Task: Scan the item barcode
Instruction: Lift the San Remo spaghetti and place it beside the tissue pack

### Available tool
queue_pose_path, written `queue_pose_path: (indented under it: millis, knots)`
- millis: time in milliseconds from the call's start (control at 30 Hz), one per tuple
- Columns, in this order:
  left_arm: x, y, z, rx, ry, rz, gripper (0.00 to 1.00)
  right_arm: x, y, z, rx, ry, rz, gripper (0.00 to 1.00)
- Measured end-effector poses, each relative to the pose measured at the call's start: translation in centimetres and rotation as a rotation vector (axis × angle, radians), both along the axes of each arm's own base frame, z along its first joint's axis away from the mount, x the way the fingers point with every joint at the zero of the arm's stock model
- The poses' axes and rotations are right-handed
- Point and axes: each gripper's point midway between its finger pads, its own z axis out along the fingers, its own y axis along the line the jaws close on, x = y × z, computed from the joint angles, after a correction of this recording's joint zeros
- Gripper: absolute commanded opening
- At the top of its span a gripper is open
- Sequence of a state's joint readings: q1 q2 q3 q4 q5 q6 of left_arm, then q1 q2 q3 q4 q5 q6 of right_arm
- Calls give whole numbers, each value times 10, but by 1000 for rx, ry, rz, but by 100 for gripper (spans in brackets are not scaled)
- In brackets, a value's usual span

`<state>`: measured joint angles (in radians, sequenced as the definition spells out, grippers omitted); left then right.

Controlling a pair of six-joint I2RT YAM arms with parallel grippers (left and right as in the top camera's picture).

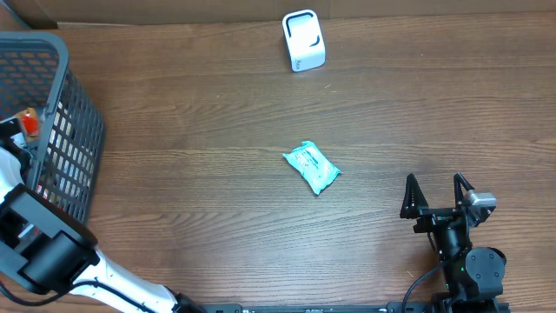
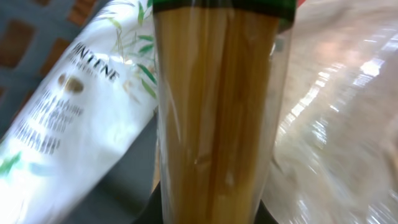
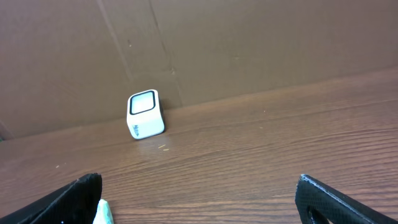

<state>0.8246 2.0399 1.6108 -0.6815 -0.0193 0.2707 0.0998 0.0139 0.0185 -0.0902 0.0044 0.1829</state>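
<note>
- Currently the item in hand is a pasta packet (image 2: 214, 112): a clear sleeve of long dry strands with a green band at its top. It fills the left wrist view and stands roughly upright there.
- It sits inside the basket (image 1: 74, 113) at the far left of the surface (image 1: 217, 104), and has not been lifted out.
- The left end effector (image 2: 211, 214) is pressed together on the packet's lower part, with dark finger edges showing on either side of the sleeve.
- A white Pantene pack (image 2: 68, 118) lies tilted just left of the packet. Whether the two touch I cannot tell.
- The scanner (image 1: 303, 40), a small white block, stands at the far edge of the surface, well apart from the basket.
- A teal packet (image 1: 312, 168) lies alone mid-surface. Whether it was scanned cannot be judged.
- The right end effector (image 1: 441, 198) is at the near right, fingers spread wide and holding nothing.
- Progress judgement: early. The grasp is made. What is left is to lift the packet clear of the basket, carry it right and far to the scanner, and turn the barcode toward its window. No barcode is visible.
</note>
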Motion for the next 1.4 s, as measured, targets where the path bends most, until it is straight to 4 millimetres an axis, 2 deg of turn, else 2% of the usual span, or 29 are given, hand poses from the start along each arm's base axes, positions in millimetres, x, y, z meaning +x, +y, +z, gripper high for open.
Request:
queue_pose_path:
  millis: [67,167,267,333,400,433,500,600,667,767,867,967,1000,1067,1200,1267,1400]
  knots:
    - [1,1,18,20,-36,25,4,0,0,0,0,0,0,100]
    - [3,4,64,88,-128,58,4,0,0,0,0,0,0,100]
    - [3,2,124,170,-255,95,4,0,0,0,0,0,0,100]
    - [3,-4,179,238,-389,110,4,0,0,0,0,0,0,100]
    - [1,-13,224,294,-498,108,4,0,0,0,0,0,0,100]
    - [0,-21,255,337,-571,98,4,0,0,0,0,0,0,100]
    - [-2,-35,294,388,-665,78,4,0,0,0,0,-1,0,100]
    - [-2,-67,348,457,-801,20,4,0,0,0,0,0,0,100]
    - [1,-95,374,474,-869,-34,4,0,0,0,0,0,0,100]
    - [9,-146,395,448,-933,-142,4,0,0,0,0,0,0,100]
    - [16,-202,393,349,-941,-272,4,0,0,0,0,0,0,100]
    - [20,-263,374,176,-907,-414,4,0,0,0,0,-1,0,100]
    - [21,-287,361,93,-873,-465,4,0,0,0,0,0,0,100]
    - [19,-321,337,-33,-801,-526,4,0,0,0,0,-1,0,100]
    - [20,-390,273,-284,-564,-623,4,0,0,0,0,-1,0,100]
    - [22,-419,234,-365,-414,-655,4,0,0,0,0,0,0,100]
    - [34,-458,164,-412,-170,-680,4,0,0,0,0,0,0,100]
